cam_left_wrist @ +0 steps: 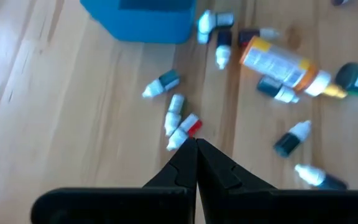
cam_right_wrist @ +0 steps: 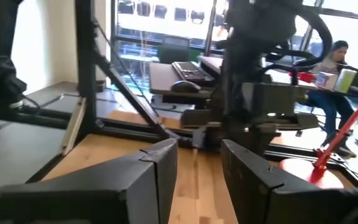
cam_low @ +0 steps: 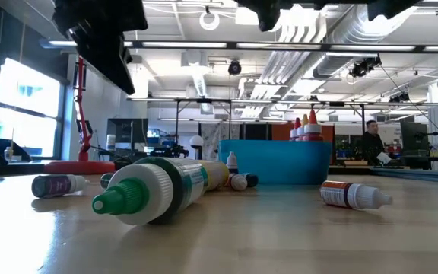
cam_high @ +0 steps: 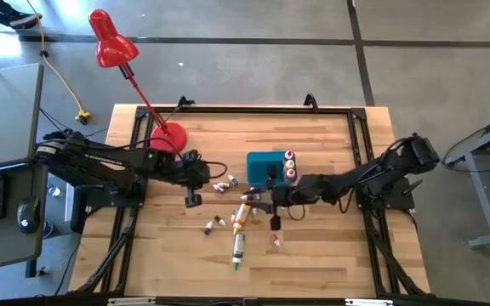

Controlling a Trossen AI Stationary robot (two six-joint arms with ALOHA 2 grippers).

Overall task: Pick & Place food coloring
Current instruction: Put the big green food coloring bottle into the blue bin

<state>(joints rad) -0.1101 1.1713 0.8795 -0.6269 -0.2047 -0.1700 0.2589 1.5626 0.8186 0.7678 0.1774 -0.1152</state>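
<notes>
- We log the food coloring [cam_high: 238, 214] scattered on the table [cam_high: 330, 263] just beside the blue bin [cam_high: 262, 163], none between any jaws.
- Right gripper [cam_high: 274, 197]: beside the bin, above the scatter; jaws parted, empty.
- Left gripper [cam_left_wrist: 196, 149]: farther from the bin, jaws clenched on nothing.
- We count three bottles [cam_high: 289, 165] standing in the bin and one red lamp [cam_high: 113, 42]; loose bottles roughly a dozen, exact count unclear.

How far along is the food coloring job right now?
Done: a few bottles stand in the blue bin. In hand: nothing; the right gripper is open by the bin, the left gripper shut. Left: about ten bottles scattered on the table.
</notes>
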